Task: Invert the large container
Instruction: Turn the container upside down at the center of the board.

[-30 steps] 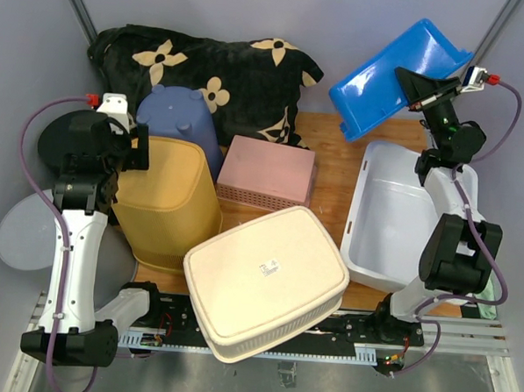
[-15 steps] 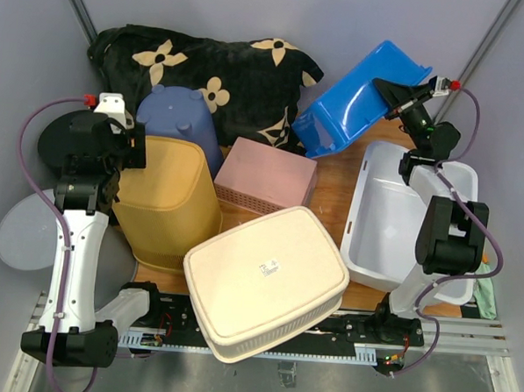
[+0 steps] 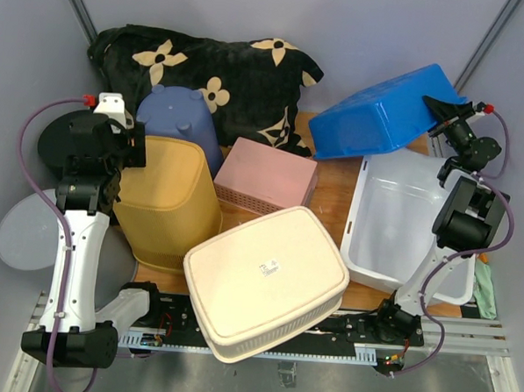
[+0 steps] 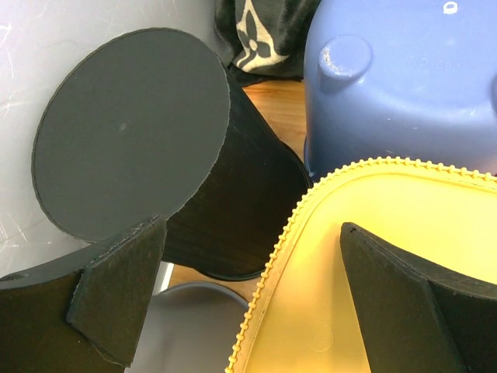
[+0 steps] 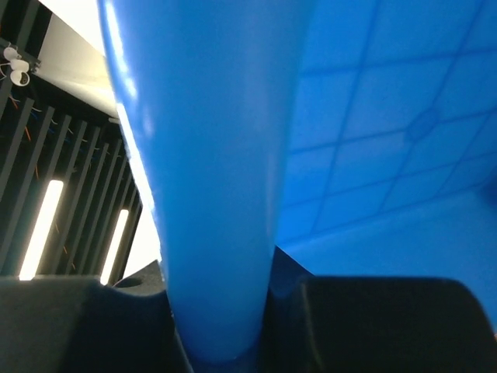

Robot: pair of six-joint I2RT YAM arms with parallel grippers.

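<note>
The large blue container [image 3: 385, 110] hangs bottom up and slightly tilted over the back right of the table, its low end toward the pink box. My right gripper [image 3: 442, 109] is shut on its right rim. In the right wrist view the blue wall [image 5: 221, 194] fills the frame, pinched between the two black fingers of the right gripper [image 5: 221, 318]. My left gripper [image 3: 128, 149] stands open at the left, straddling the beaded edge of the yellow bin [image 4: 373, 256] without holding anything; in the left wrist view the left gripper [image 4: 248, 256] shows a wide gap.
A white tub [image 3: 392, 220] sits under the blue container. A pink box [image 3: 267, 174], cream basket [image 3: 266, 280], yellow bin [image 3: 165, 200] and purple bucket [image 3: 178, 113] crowd the middle. A black flowered cushion [image 3: 225, 62] lies behind. A black cylinder [image 3: 58, 141] and grey disc [image 3: 23, 232] stand left.
My right arm has rotated the blue container from steeply tilted to bottom up, with the wrist swinging out to the right. The left arm has not moved.
</note>
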